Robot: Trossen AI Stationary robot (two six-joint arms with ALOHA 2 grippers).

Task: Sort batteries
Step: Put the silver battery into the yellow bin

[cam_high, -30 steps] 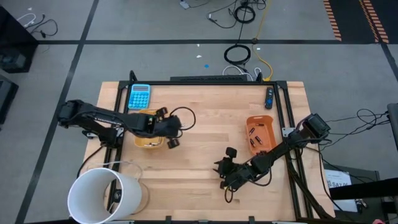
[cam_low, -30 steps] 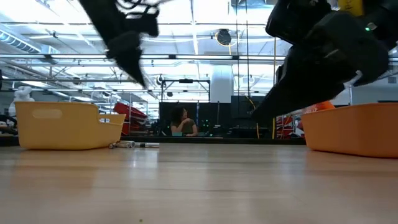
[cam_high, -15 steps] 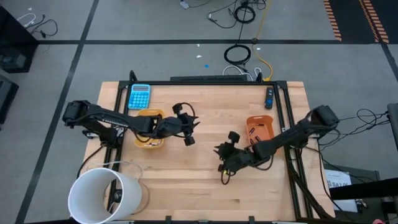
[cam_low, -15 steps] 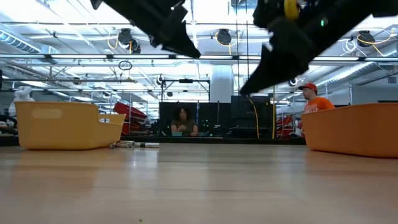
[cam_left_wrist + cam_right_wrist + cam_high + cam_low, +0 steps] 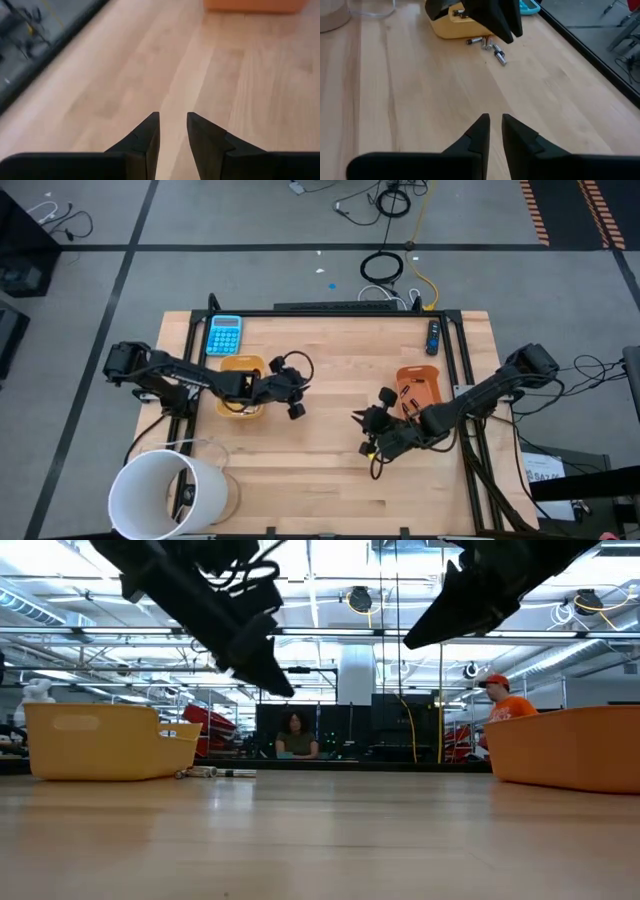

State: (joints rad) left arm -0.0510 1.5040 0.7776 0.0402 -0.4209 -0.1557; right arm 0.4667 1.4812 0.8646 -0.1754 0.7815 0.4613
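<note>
Several small silvery batteries lie loose on the wood at the foot of the yellow tray, and show again as batteries in the low view. More cells sit inside the yellow tray. My left gripper hangs in the air just right of that tray, empty, with a narrow gap between its fingers. My right gripper hovers left of the orange tray, fingers all but together, holding nothing. Both are well above the table.
A blue calculator lies at the far left corner and a white bucket stands at the near left. A dark small object sits by the far right frame rail. Bare wood lies between the trays. People stand in the room beyond.
My left gripper moved from over the yellow tray toward the table's right, then drew back a little. My right gripper rose and moved from the near middle toward the far edge and the orange tray. The batteries and trays stayed put.
</note>
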